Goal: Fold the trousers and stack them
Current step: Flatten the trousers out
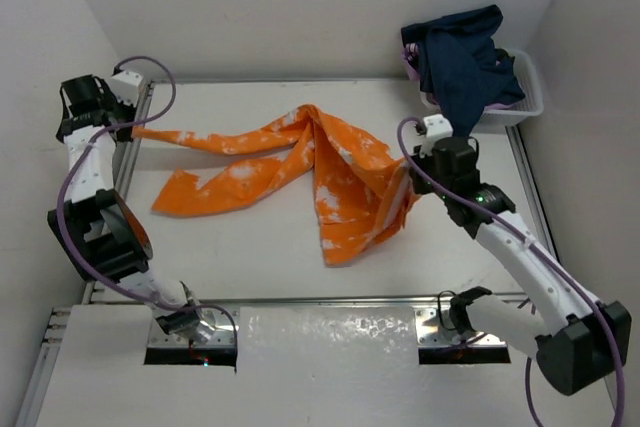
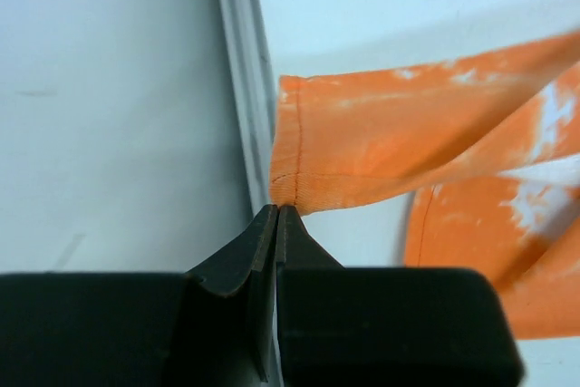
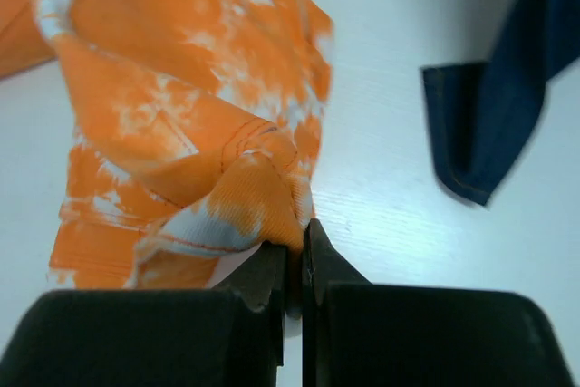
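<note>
Left end effector [image 2: 276, 213] is pressed shut on the trousers [image 1: 300, 162] at the hemmed corner of one leg, at the far-left edge of the bench [image 1: 250, 267], just beside the rail [image 2: 243, 88]. Right end effector [image 3: 297, 244] is likewise closed, pinching a bunched, seamed fold at the opposite end. I judge this to be the waist region, but these views do not confirm it is the waistband proper. You hold the two ends apart to draw the cloth lengthwise across the bench, yet it is not flat. The held leg runs fairly straight toward the centre, the second leg lies loose nearer the arm bases, and the middle is twisted and heaped, with the right-hand part lifted off the surface. Judgement: this is the spreading step, and no fold is made yet. Your right grip takes several layers, so a pull may tighten the twist rather than clear it. Blue garment [image 1: 465, 62] hangs over the basket [image 1: 528, 97] at far right, apart from the trousers.
</note>
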{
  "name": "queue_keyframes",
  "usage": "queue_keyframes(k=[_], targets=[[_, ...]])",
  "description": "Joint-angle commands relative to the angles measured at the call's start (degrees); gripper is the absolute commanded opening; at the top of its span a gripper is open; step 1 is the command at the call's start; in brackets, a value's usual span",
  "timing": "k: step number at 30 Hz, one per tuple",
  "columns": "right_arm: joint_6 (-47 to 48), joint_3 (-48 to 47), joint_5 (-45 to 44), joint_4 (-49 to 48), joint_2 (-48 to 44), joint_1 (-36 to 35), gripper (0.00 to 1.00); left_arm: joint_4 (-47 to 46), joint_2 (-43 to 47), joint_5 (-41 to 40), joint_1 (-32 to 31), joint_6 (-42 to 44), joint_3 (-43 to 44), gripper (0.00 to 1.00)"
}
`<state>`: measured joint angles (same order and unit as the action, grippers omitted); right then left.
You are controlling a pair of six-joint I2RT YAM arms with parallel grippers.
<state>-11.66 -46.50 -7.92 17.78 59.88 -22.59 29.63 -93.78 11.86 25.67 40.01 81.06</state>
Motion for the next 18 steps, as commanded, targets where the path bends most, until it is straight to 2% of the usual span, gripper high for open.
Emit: queue_keyframes(k=[1, 4, 5, 7, 8, 10, 11, 14, 17, 18], targets=[[0.06, -0.16, 0.1, 3.22, -2.56, 4.47, 0.0, 2.71, 3.95, 1.15, -0.36, 0.25, 4.45, 0.0], [0.15, -5.51, 0.71, 5.42, -3.01, 11.05, 0.0, 3.33, 2.9, 1.24, 1.04, -3.0, 11.29, 0.0], [-0.11, -7.36, 1.67, 6.55, -1.79, 15.77, 0.0, 3.33, 2.38, 1.33, 2.44, -5.36, 16.36, 0.0], [-0.73, -13.86, 6.15, 7.35, -0.03, 20.72, 0.0, 3.33, 0.36, 2.2, 4.12, -8.09, 22.36, 0.0], [-1.69, -18.23, 7.56, 7.27, 0.93, 25.53, 0.0, 3.42, -0.61, 2.73, 5.69, -10.37, 28.92, 0.0], [-2.83, -22.82, 10.9, 6.83, 4.27, 29.08, 0.0, 4.55, -3.76, 4.83, 6.93, -11.79, 36.06, 0.0], [-3.97, -27.54, 12.22, 6.48, 5.5, 31.62, 0.0, 5.26, -5.09, 5.45, 7.37, -12.23, 43.67, 0.0], [-6.0, -37.56, 15.48, 5.16, 12.43, 33.75, 0.0, 6.41, -9.84, 7.21, 7.38, -12.67, 55.92, 0.0], [-9.68, -46.45, 19.07, 2.97, 17.19, 33.93, 0.0, 1.5, -9.15, 9.58, 7.38, -13.55, 53.96, 0.0], [-11.26, -47.71, 20.91, 2.27, 19.9, 33.84, 0.0, -0.51, -6.97, 13.42, 7.38, -13.9, 51.59, 0.0]])
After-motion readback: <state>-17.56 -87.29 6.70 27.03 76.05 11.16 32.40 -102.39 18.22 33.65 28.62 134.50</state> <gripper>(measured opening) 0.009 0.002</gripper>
